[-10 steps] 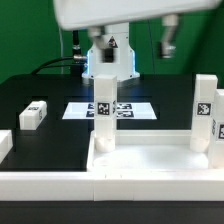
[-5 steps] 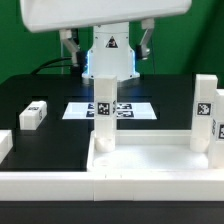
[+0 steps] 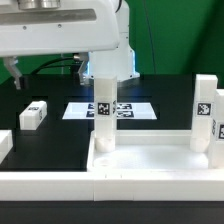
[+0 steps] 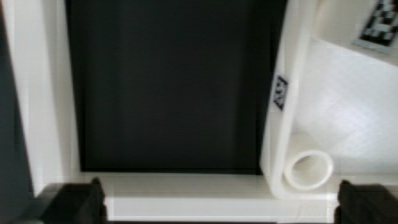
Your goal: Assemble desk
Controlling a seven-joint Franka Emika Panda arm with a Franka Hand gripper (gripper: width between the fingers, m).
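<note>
The white desk top (image 3: 150, 160), a rimmed tray, lies at the front of the exterior view. Two tagged white legs stand upright in its far corners, one (image 3: 103, 115) at the exterior view's left and one (image 3: 205, 110) at its right. A loose tagged leg (image 3: 33, 114) lies on the black table further left. My gripper (image 3: 14, 74) hangs high at the exterior view's upper left, clear of all parts. In the wrist view its fingers (image 4: 71, 203) stand wide apart and hold nothing. Below it lie a white rail corner and the tray's corner with an empty round socket (image 4: 311, 170).
The marker board (image 3: 128, 110) lies flat behind the tray. Another white part (image 3: 4, 145) shows at the exterior view's left edge. A long white rail (image 3: 50, 185) runs along the front. The arm's bulk fills the top of the exterior view.
The arm has swung toward the exterior view's left, so the gripper now hangs at the upper left instead of above the back of the table. No part has moved.
</note>
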